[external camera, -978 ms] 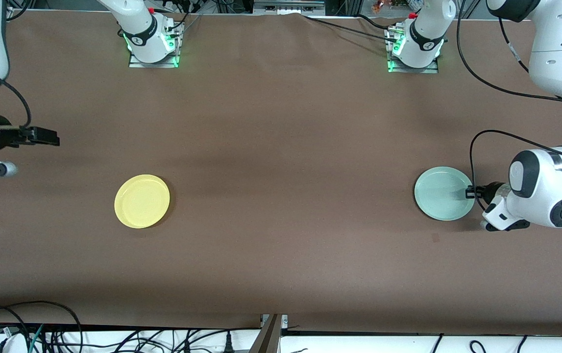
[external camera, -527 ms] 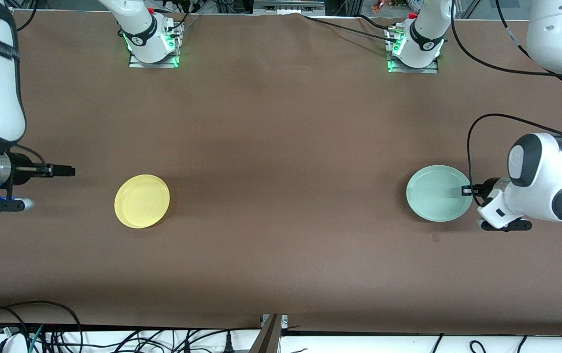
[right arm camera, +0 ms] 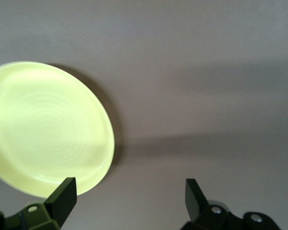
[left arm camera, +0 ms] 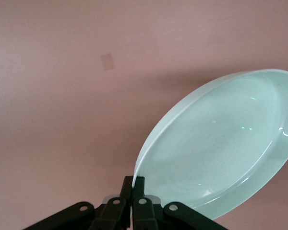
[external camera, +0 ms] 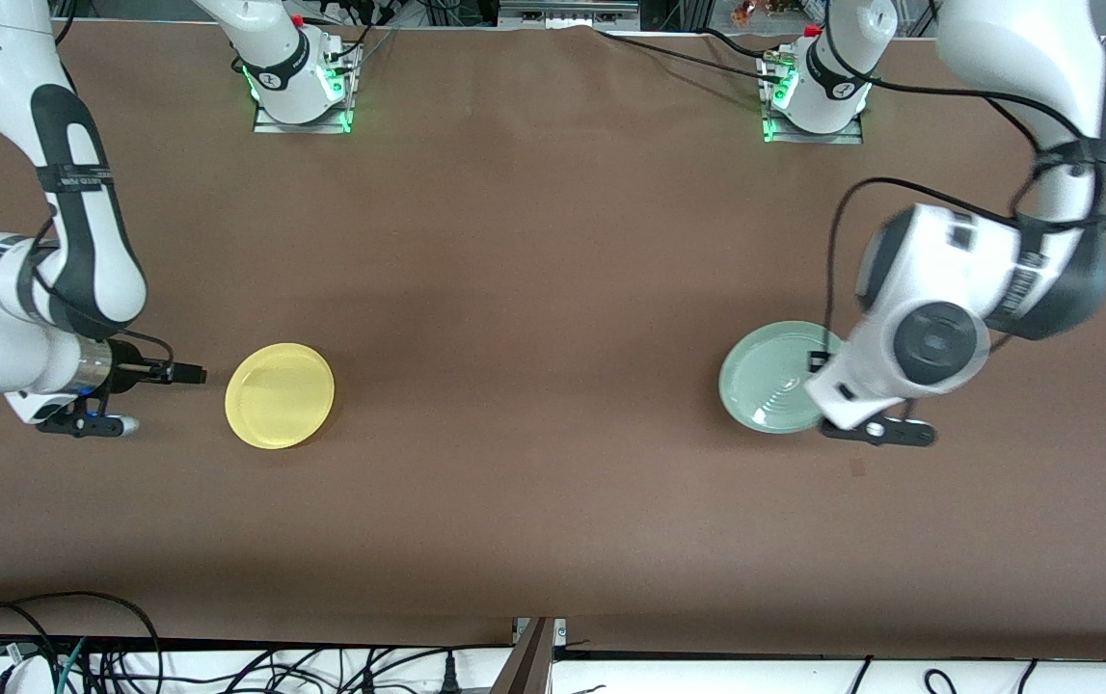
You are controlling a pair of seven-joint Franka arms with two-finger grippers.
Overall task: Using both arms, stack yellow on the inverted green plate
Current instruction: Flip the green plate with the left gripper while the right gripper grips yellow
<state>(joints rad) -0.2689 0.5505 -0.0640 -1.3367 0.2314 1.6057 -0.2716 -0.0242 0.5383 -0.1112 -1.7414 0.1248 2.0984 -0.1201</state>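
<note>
The yellow plate lies flat and upright on the brown table toward the right arm's end; it also shows in the right wrist view. My right gripper is open and empty, low beside the yellow plate's rim and apart from it. My left gripper is shut on the rim of the pale green plate and holds it tilted above the table toward the left arm's end. In the left wrist view the green plate slants away from the closed gripper, hollow face showing.
The two arm bases stand with green lights along the table's back edge. A small dark mark is on the cloth near the green plate. Cables lie below the table's front edge.
My left gripper has lifted and tilted the green plate and carried it toward the table's middle. My right gripper has come down and moved close to the yellow plate.
</note>
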